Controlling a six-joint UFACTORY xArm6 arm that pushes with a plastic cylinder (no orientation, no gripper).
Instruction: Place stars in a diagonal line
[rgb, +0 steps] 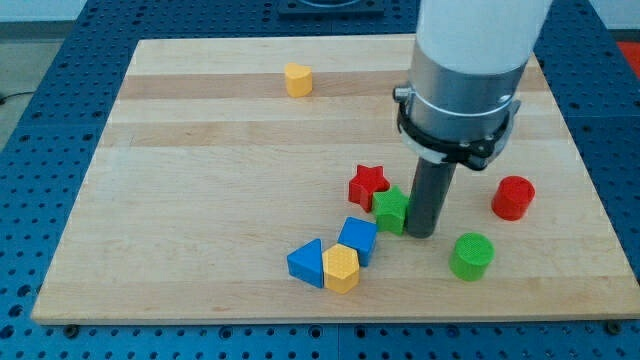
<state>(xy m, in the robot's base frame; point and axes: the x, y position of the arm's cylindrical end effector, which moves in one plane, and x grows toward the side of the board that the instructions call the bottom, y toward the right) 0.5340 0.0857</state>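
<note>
The arm (465, 75) stands over the wooden board (200, 180), toward the view's right, and ends in a plain dark rod (428, 195) with no hand or jaws to open or close, so nothing is gripped. The rod's tip (421, 234) rests on the board, pressed against the right side of the green star (391, 210). The red star (368, 185) sits just above and to the left of the green star, the two touching or nearly so; taken together they run on a short slant from upper left to lower right. Below them, toward the view's bottom, lies a tight cluster: a blue cube (358, 239), a blue triangle (307, 263) and a yellow hexagon (341, 268), the hexagon touching both blue blocks. A green cylinder (471, 256) stands to the lower right of the tip, apart from it. A red cylinder (513, 197) stands further right, near the board's right edge. A yellow heart-like block (298, 79) sits alone near the view's top, well apart from the rest.
</note>
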